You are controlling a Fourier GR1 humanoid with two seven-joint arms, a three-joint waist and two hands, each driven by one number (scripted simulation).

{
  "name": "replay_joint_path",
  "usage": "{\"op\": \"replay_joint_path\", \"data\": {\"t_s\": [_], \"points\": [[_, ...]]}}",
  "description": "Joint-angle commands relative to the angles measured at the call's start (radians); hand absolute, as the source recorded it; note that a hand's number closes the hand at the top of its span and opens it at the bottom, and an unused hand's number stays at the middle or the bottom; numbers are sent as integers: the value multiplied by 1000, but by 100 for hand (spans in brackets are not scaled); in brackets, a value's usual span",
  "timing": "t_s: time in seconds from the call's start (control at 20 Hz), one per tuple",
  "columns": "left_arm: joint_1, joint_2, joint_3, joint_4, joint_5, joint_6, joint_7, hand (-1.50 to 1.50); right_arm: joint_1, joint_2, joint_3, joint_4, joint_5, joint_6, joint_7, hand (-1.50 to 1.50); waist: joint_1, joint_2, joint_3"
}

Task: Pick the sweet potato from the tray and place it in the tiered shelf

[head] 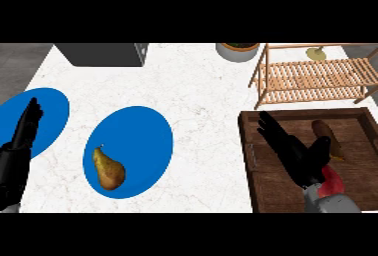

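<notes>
A brown sweet potato lies in the dark wooden tray at the right. My right hand hovers over the tray just left of the potato, fingers straight and spread, thumb near the potato's lower end. It holds nothing. The slatted wooden tiered shelf stands behind the tray at the upper right. At the left edge my left hand rests open with its fingers pointing up, over a blue plate.
A pear lies on a blue plate left of centre. Another blue plate sits at the far left. A dark grey box and a plant pot stand at the back. A red object lies in the tray by my wrist.
</notes>
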Motion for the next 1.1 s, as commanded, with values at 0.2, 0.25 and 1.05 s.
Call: {"op": "replay_joint_path", "data": {"t_s": [0.2,0.25,1.05], "points": [[-81,-114,31,29,132,-18,84,0,-246,-259,20,44,173,245,-51,150,9,34,-6],[-92,-165,-2,22,140,1,106,0,-284,-282,53,51,232,261,-61,150,16,37,-6],[-169,-211,-5,47,146,0,246,0,-535,-572,48,111,323,712,-59,-150,-6,21,-8]]}}
